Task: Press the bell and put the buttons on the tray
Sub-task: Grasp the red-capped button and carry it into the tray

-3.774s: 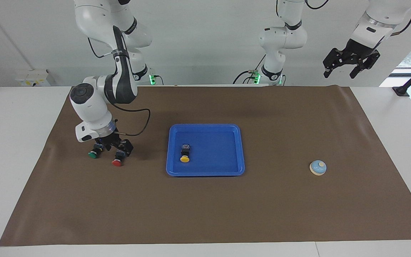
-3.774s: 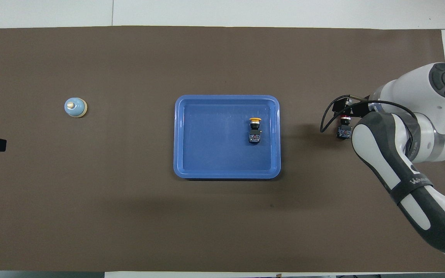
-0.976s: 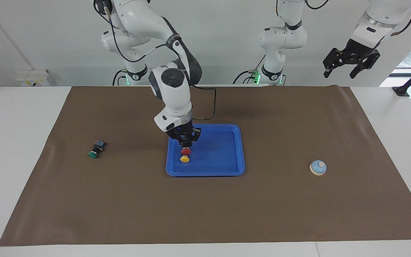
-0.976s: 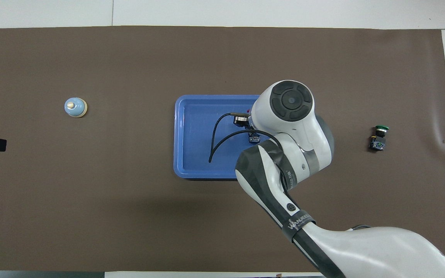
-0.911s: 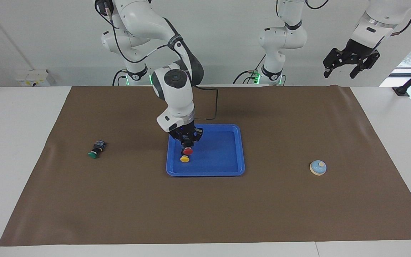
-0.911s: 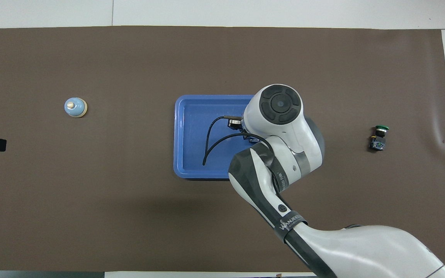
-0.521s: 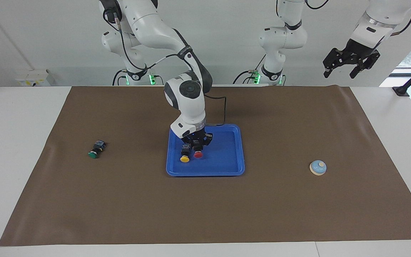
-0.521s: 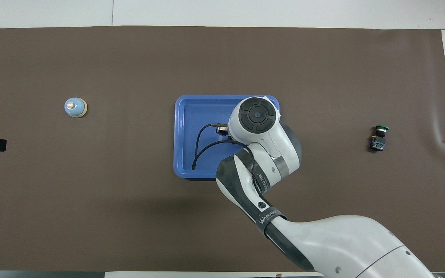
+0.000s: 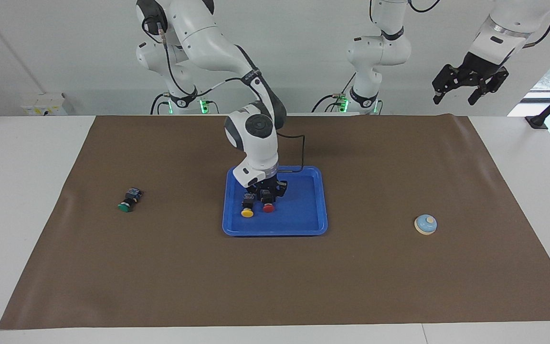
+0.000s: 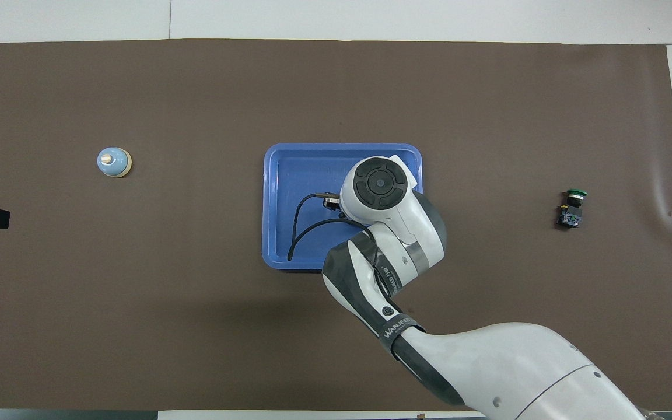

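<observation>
The blue tray [image 9: 275, 232] lies mid-table. On its floor lies the yellow button [image 9: 247, 210], and the red button [image 9: 268, 206] is right beside it, toward the left arm's end. My right gripper [image 9: 266, 193] is low in the tray, directly at the red button's black body. In the overhead view the right arm's wrist hides both buttons and the gripper above the tray [image 10: 272, 204]. The green button [image 9: 129, 199] [image 10: 571, 209] lies on the mat toward the right arm's end. The bell [image 9: 425, 224] [image 10: 114, 161] stands toward the left arm's end. My left gripper [image 9: 455, 98] waits open, high up.
A brown mat [image 9: 399, 286] covers the table, with white tabletop around it. A black cable [image 10: 298, 227] from the right wrist loops over the tray.
The right gripper carried the red button from over the yellow one to the spot beside it and came down lower into the tray. The left arm has not moved.
</observation>
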Robot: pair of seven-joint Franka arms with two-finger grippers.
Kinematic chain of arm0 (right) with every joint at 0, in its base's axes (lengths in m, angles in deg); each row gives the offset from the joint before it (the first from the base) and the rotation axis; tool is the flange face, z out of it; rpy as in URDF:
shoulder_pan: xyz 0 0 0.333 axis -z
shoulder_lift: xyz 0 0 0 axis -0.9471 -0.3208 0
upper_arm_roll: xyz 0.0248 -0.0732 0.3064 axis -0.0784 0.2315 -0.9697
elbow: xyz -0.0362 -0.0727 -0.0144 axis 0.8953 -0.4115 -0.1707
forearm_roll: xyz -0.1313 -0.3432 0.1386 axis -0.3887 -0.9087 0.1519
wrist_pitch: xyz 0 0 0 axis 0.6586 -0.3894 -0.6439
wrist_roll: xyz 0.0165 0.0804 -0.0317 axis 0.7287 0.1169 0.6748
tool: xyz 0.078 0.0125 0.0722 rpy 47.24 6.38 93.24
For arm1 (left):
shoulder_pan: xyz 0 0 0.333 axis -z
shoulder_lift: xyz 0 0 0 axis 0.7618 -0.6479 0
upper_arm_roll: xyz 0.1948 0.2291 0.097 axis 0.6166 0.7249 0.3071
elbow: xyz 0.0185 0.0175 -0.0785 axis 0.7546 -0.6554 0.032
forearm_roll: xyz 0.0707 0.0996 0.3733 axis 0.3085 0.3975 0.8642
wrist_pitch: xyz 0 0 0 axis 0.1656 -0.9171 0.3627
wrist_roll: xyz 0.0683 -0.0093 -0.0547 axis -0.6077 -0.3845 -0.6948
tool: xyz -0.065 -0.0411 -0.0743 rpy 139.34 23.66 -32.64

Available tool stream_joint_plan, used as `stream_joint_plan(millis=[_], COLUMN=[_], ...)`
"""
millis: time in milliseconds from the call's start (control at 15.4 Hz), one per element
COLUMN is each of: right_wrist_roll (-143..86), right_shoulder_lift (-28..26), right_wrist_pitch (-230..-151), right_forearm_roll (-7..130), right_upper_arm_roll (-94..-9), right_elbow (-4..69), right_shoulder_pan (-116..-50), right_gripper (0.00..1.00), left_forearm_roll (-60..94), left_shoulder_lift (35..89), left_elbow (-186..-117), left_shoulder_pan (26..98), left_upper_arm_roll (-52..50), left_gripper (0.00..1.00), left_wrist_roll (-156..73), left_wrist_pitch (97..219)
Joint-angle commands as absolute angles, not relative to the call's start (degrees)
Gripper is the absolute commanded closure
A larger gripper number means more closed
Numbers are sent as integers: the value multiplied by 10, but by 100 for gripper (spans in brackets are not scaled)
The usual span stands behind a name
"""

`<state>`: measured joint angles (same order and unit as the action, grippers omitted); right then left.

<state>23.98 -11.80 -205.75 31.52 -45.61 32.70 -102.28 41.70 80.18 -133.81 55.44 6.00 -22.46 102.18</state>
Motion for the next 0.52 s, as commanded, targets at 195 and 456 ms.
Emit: stream_joint_plan(millis=[195,456], right_wrist_roll=[270,231], right_shoulder_lift=[-65,-8], right_wrist_pitch=[-1965,-1910], right_forearm_roll=[316,313], right_upper_arm_roll=[-452,-452], right_elbow=[296,297], right_shoulder_pan=[-983,-908], right_gripper=[0,0], left_forearm_roll=[435,435], left_shoulder_lift=[808,808], left_elbow=[-1344,-1344], left_shoulder_pan=[566,566], left_upper_arm_roll=[65,65], left_gripper=[0,0], left_wrist_roll=[-232,-232], left_wrist_pitch=[1017,1017])
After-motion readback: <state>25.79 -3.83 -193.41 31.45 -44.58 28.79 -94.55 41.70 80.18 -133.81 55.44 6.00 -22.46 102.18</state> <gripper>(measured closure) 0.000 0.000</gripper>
